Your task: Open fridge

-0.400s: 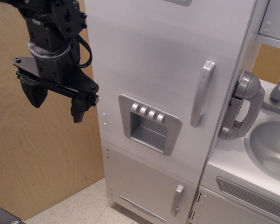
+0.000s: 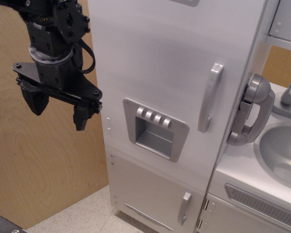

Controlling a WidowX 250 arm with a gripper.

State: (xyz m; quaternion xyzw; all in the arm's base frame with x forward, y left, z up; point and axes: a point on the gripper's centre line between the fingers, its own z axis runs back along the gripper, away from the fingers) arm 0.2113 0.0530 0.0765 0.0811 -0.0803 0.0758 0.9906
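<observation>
The fridge (image 2: 169, 63) is a tall white-silver toy unit filling the middle of the view. Its large door is shut, with a vertical grey handle (image 2: 210, 97) on its right side and a recessed grey dispenser panel (image 2: 155, 128) with four buttons. My black gripper (image 2: 57, 108) hangs at the upper left, beside the fridge's left edge and clear of the door. Its two fingers (image 2: 81, 116) point down, spread apart with nothing between them.
A smaller lower door with a short handle (image 2: 184, 208) sits under the large door. A grey toy phone (image 2: 252, 109) hangs on the fridge's right side. A sink basin (image 2: 281, 155) and tap (image 2: 288, 93) lie to the right. A plywood wall (image 2: 43, 170) stands behind my gripper.
My gripper has shifted very slightly, its fingers a touch lower and to the left. The fridge door has not moved.
</observation>
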